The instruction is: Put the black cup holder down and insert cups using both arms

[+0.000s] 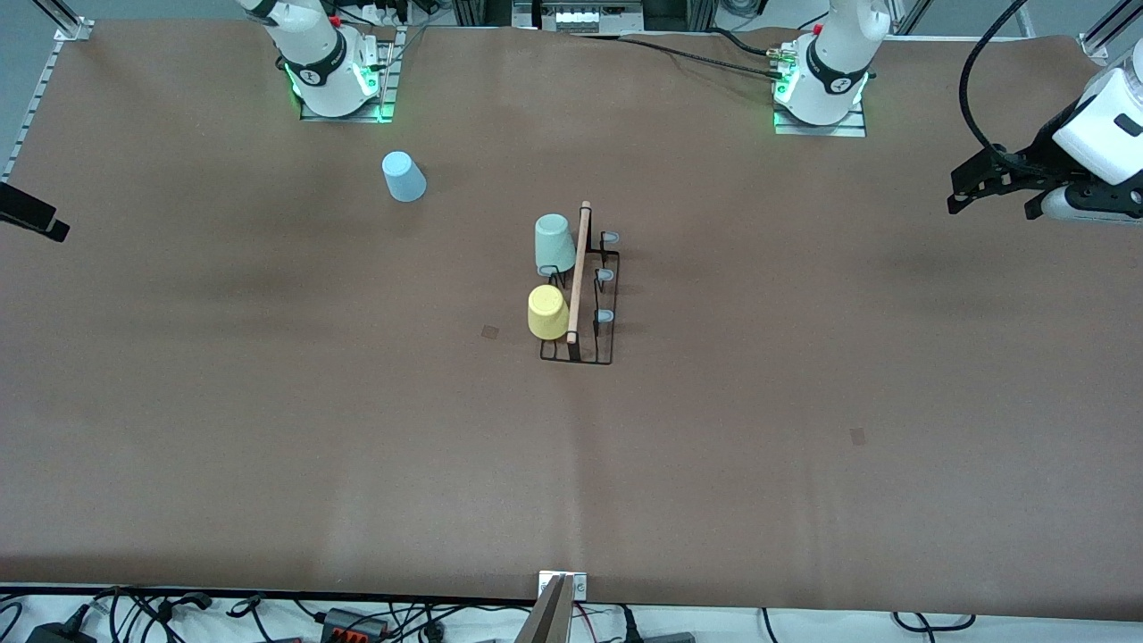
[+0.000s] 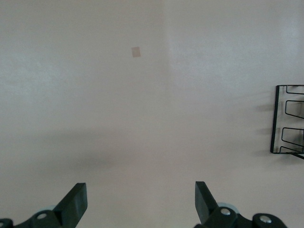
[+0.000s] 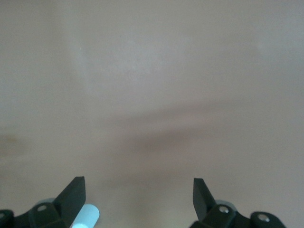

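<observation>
Left gripper (image 2: 137, 204): fingers spread wide, holding nothing, hanging over bare table (image 1: 804, 402) at the left arm's end; right gripper (image 3: 137, 202): likewise wide open and empty, and in the front view only a dark part at the frame edge shows. Black cup holder (image 1: 585, 295): upright mid-table, whole only in the front view; the left wrist view catches just one long side of its wire base (image 2: 287, 118). Mint cup (image 1: 554, 244) and yellow cup (image 1: 547, 312) sit inverted on its prongs. Light blue cup (image 1: 404, 176) stands upside down, well apart, toward the right arm's base.
</observation>
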Motion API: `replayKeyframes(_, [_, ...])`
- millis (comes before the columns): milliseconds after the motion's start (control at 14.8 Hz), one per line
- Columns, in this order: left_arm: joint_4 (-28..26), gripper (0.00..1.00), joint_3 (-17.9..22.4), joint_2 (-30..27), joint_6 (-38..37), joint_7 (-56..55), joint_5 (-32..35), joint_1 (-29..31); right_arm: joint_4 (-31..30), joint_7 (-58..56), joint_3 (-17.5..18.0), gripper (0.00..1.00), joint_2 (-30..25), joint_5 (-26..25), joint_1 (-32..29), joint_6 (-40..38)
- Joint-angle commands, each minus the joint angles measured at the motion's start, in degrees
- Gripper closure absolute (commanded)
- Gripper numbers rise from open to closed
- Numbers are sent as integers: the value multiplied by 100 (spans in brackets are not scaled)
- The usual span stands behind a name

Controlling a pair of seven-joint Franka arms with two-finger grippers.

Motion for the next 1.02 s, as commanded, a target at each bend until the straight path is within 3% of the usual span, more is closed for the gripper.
replayKeyframes(0, [206, 0, 8, 104, -146, 56, -156, 37, 8, -163, 410, 0, -2, 88, -358, -178])
replayKeyframes(68, [206, 0, 8, 104, -146, 56, -156, 46, -88, -163, 630, 0, -2, 62, -500, -134])
replayKeyframes(203, [206, 0, 8, 104, -146, 56, -147, 46, -142, -172, 693, 0, -37, -16, -440, -107])
replayKeyframes(678, [206, 0, 8, 104, -146, 56, -147, 46, -141, -145, 702, 0, 7, -61, -212, 271])
replayKeyframes(949, [206, 0, 8, 104, -146, 48, -147, 37, -141, 698, 711, 0, -20, -192, -124, 139])
